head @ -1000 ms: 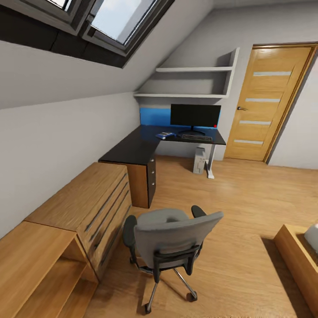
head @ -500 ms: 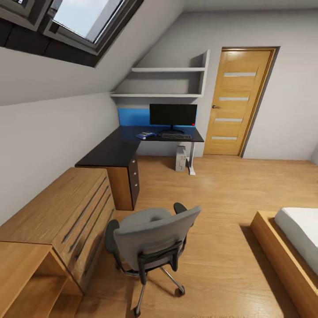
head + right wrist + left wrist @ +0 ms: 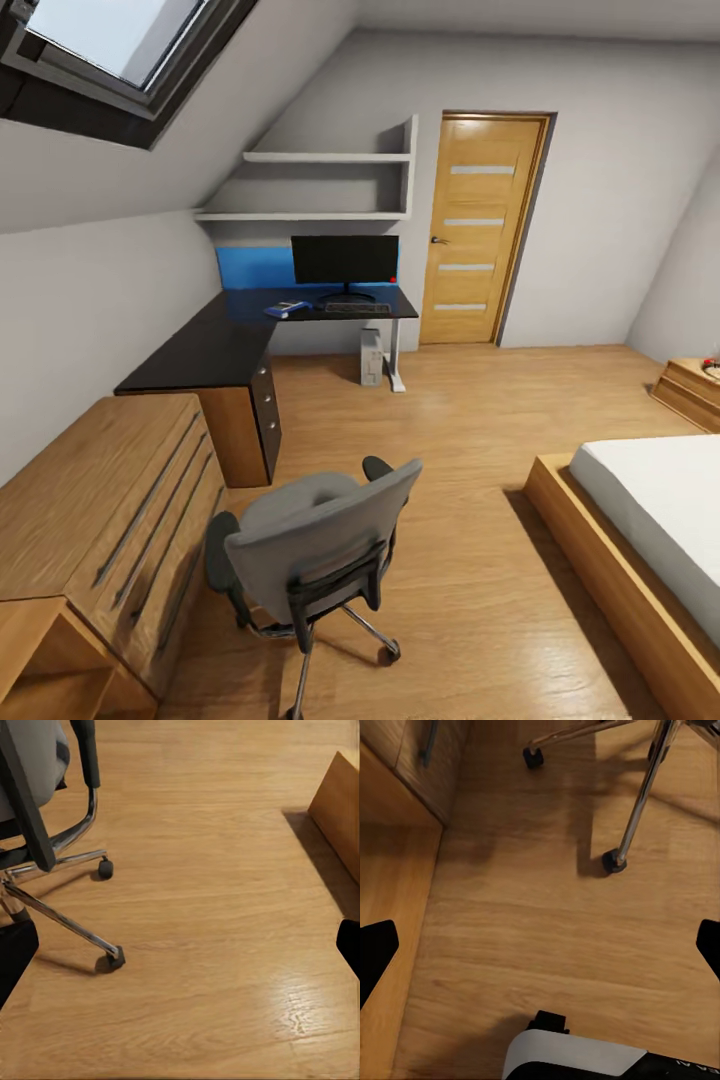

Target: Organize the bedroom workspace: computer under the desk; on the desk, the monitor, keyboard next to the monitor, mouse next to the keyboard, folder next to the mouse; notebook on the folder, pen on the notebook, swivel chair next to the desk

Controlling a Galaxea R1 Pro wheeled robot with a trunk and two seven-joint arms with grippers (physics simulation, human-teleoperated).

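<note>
The black L-shaped desk (image 3: 200, 352) stands in the far left corner. On its far wing are the monitor (image 3: 345, 259), the keyboard (image 3: 356, 308) in front of it, and the blue folder (image 3: 288, 309) to the keyboard's left. The computer (image 3: 371, 357) stands on the floor under the desk. The mouse, notebook and pen are too small to make out from here. The grey swivel chair (image 3: 310, 540) is near me, its back toward me, well short of the desk. My left gripper (image 3: 540, 952) and right gripper (image 3: 180, 949) both hang open over bare floor beside the chair's wheels (image 3: 613, 860).
A light wooden chest (image 3: 100, 510) runs along the left wall below the sloped ceiling. A bed (image 3: 650, 520) lies at the right, with a low nightstand (image 3: 690, 388) beyond it. A wooden door (image 3: 480, 230) is shut right of the desk. Open wooden floor (image 3: 460, 440) lies between.
The whole head view has shifted left as the camera turned right, so more of the bed and the nightstand came in. The desk, its things and the chair have not moved.
</note>
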